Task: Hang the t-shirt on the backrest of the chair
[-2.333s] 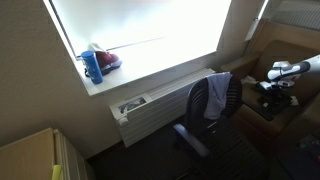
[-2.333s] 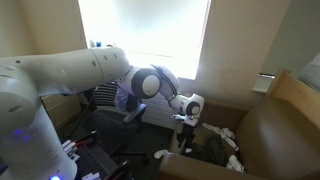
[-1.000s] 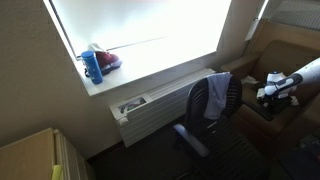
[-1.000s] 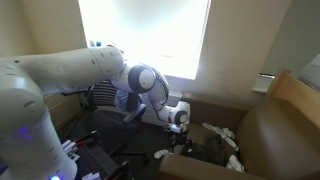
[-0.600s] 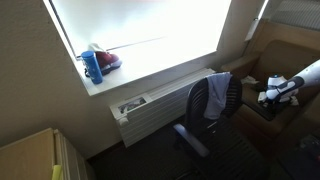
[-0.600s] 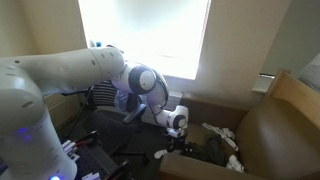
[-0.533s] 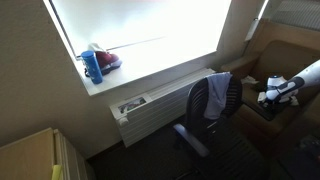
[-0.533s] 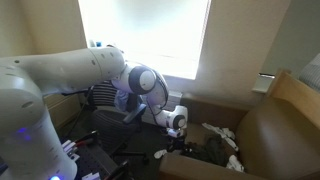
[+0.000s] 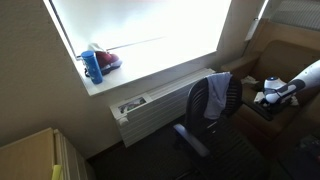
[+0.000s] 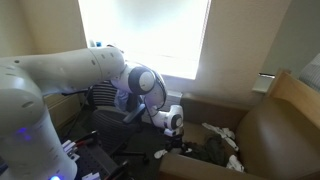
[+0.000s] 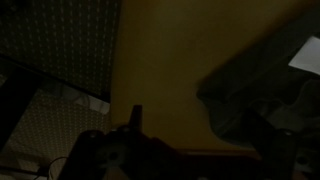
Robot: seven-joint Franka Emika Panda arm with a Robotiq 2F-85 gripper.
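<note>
A dark office chair (image 9: 200, 125) stands by the window, and a blue garment (image 9: 212, 95) hangs over its backrest; both exterior views show it (image 10: 124, 100). To the side my gripper (image 9: 266, 98) hangs low over a brown surface with a heap of dark and white cloth (image 10: 215, 148). In the very dark wrist view the gripper (image 11: 200, 135) is open, nothing between its fingers, and a dark grey cloth (image 11: 250, 90) that may be the t-shirt lies just ahead on the right. I cannot tell whether a finger touches it.
A blue bottle (image 9: 93, 66) and a red object sit on the windowsill above a white radiator (image 9: 150, 105). A brown armchair (image 10: 275, 130) holds the cloth heap on its seat. My arm (image 10: 80, 75) passes in front of the chair.
The gripper has come down and moved closer to the cloth heap, opening wider. The chair and the blue garment have not moved.
</note>
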